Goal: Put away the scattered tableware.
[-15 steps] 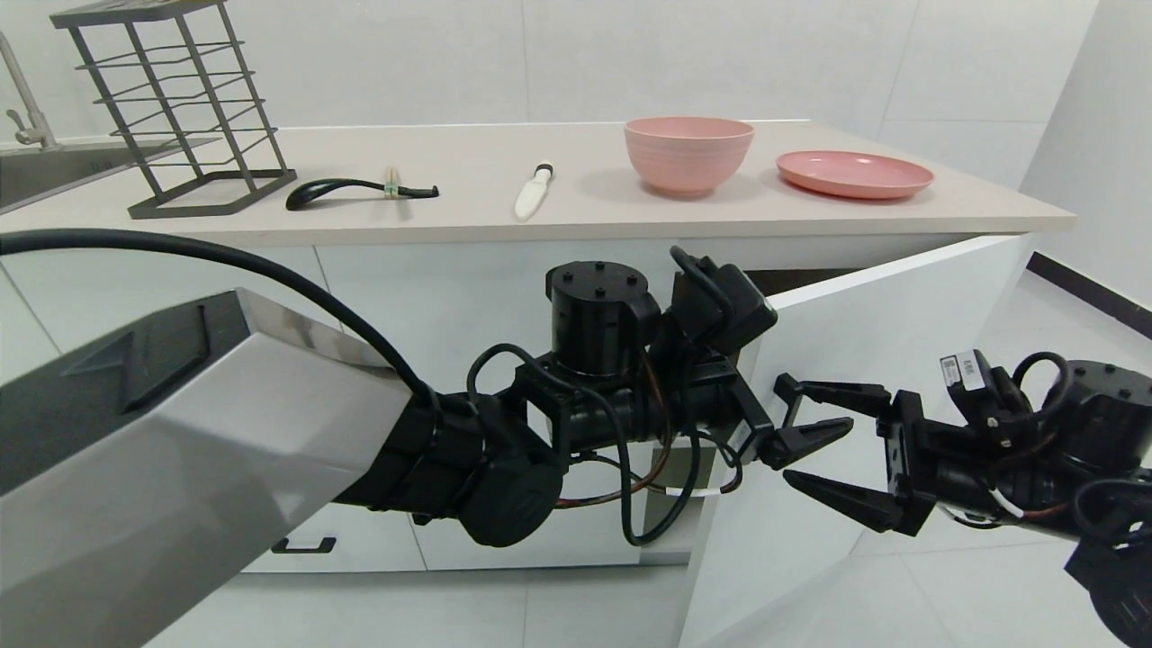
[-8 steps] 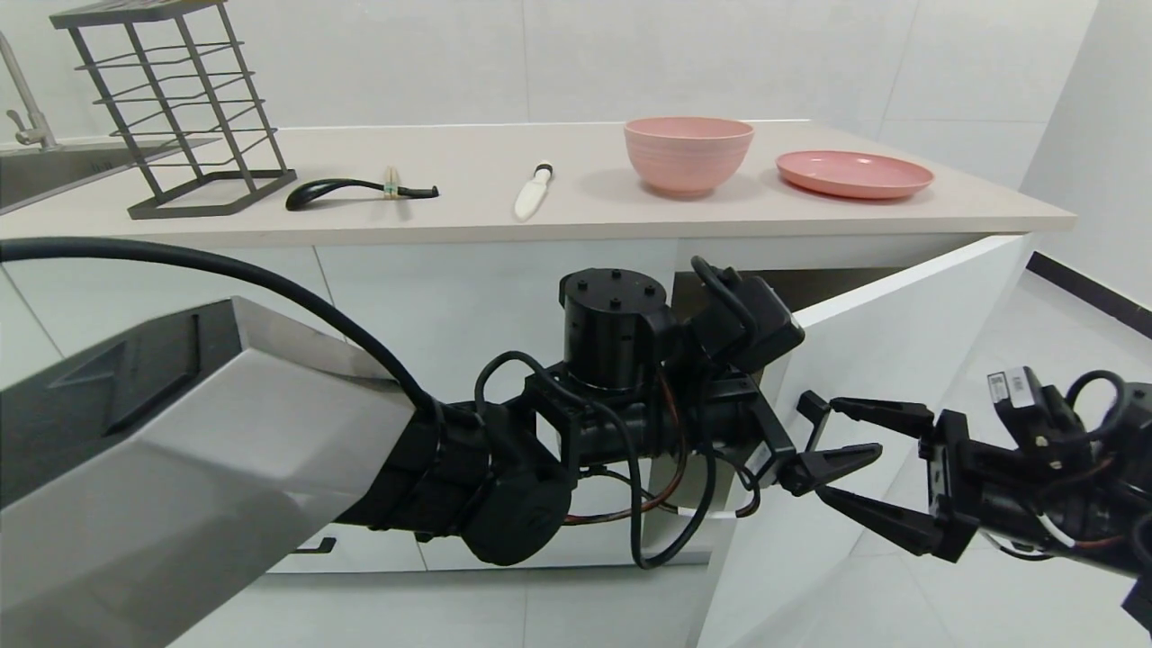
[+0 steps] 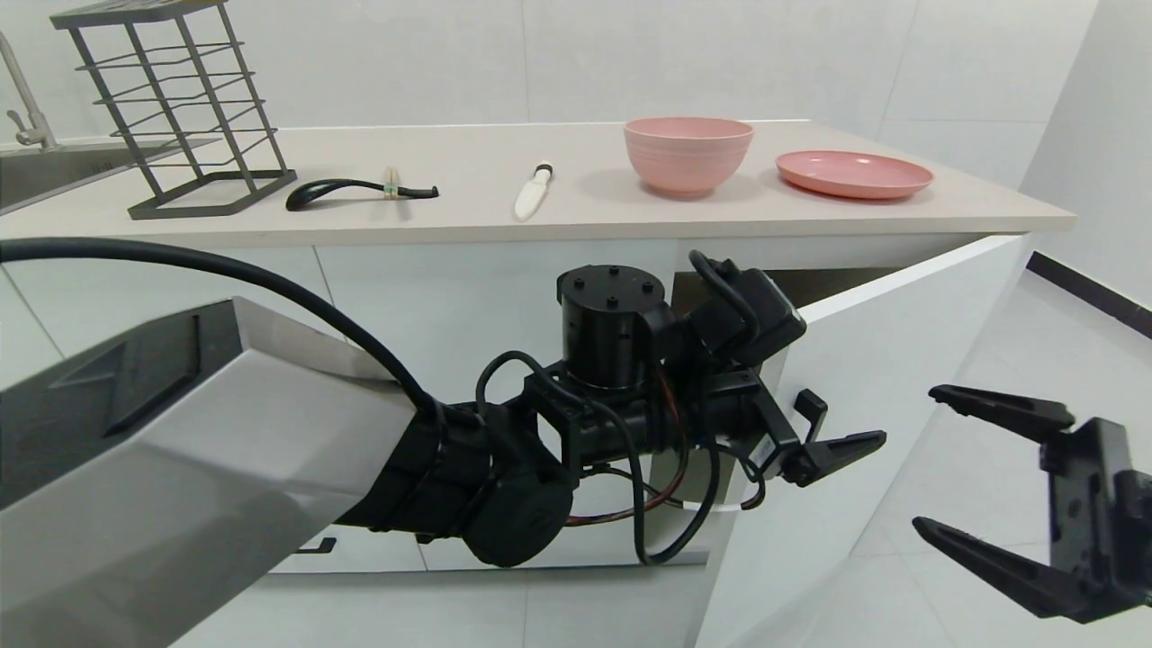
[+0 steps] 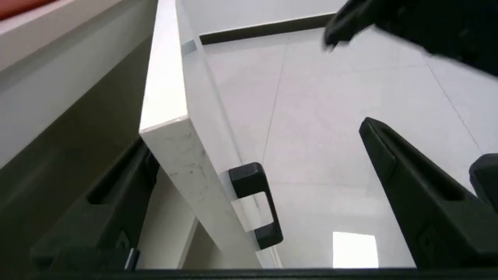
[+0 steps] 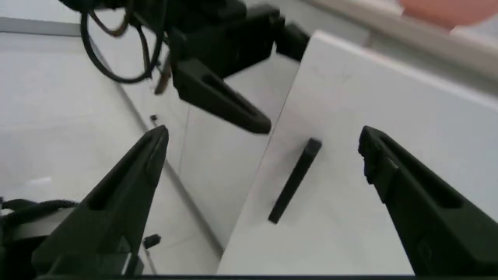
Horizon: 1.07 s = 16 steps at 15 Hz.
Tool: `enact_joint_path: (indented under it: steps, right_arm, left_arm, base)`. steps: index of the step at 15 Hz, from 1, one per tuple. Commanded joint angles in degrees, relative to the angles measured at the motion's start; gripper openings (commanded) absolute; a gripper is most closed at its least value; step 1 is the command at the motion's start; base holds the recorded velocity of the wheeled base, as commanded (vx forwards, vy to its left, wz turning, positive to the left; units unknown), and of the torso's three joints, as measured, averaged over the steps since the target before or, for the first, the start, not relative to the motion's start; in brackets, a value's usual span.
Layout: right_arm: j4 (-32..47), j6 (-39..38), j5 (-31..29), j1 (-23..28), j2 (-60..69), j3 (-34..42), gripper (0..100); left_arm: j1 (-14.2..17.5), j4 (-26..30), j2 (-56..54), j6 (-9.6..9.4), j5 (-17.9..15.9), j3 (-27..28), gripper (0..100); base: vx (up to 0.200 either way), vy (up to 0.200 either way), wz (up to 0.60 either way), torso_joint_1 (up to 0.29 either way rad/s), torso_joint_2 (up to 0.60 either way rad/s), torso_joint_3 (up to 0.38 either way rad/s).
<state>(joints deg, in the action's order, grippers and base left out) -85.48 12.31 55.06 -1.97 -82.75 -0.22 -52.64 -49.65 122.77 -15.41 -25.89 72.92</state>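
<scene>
Straddles edge of half-open cabinet door (image 3: 900,306) with left gripper (image 3: 841,423), fingers apart; holds right gripper (image 3: 927,457) spread wide nearby; has yet to stow bowl (image 3: 688,153), plate (image 3: 853,173), knife (image 3: 533,192), spoon (image 3: 328,190) lying on counter (image 3: 486,162)

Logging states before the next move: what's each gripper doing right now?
Left gripper: open, straddling the white cabinet door's edge.
Right gripper: open, empty.

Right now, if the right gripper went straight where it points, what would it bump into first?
Most likely the open cabinet door. The right gripper, jaws wide, points at its outer face, with the black handle about centred in its wrist view. Depth is hard to judge.
</scene>
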Motion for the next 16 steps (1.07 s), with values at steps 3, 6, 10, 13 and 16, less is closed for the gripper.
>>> enact_joint_path:
  steps: [3, 6, 10, 13, 16]
  right_arm:
    - [0.2, 0.0, 0.0, 1.4, 19.6, 0.2, 100]
    - [2.1, 0.0, -0.1, 1.6, 32.5, 0.1, 100]
    - [3.7, 0.0, -0.1, 2.8, 39.9, 0.1, 100]
    - [3.8, 0.0, -0.1, 3.4, 40.5, 0.0, 100]
    - [4.0, 0.0, -0.1, 3.3, 38.5, -3.0, 100]
  left_arm:
    - [-1.2, -0.7, 0.1, 0.03, 0.2, -1.3, 100]
    - [-3.2, -0.9, 0.6, 1.17, 0.4, -1.9, 100]
    - [-5.1, -0.8, 0.8, 1.43, 0.4, -2.0, 100]
    - [-7.0, -0.7, 1.3, 1.52, 0.3, -1.8, 100]
    - [-8.4, -0.8, 3.3, 1.52, 0.2, -1.2, 100]
  base:
    - [0.0, 0.0, 0.0, 0.0, 0.0, 0.0]
    - [0.0, 0.0, 0.0, 0.0, 0.0, 0.0]
    - [0.0, 0.0, 0.0, 0.0, 0.0, 0.0]
    - [0.0, 0.0, 0.0, 0.0, 0.0, 0.0]
    - [0.0, 0.0, 0.0, 0.0, 0.0, 0.0]
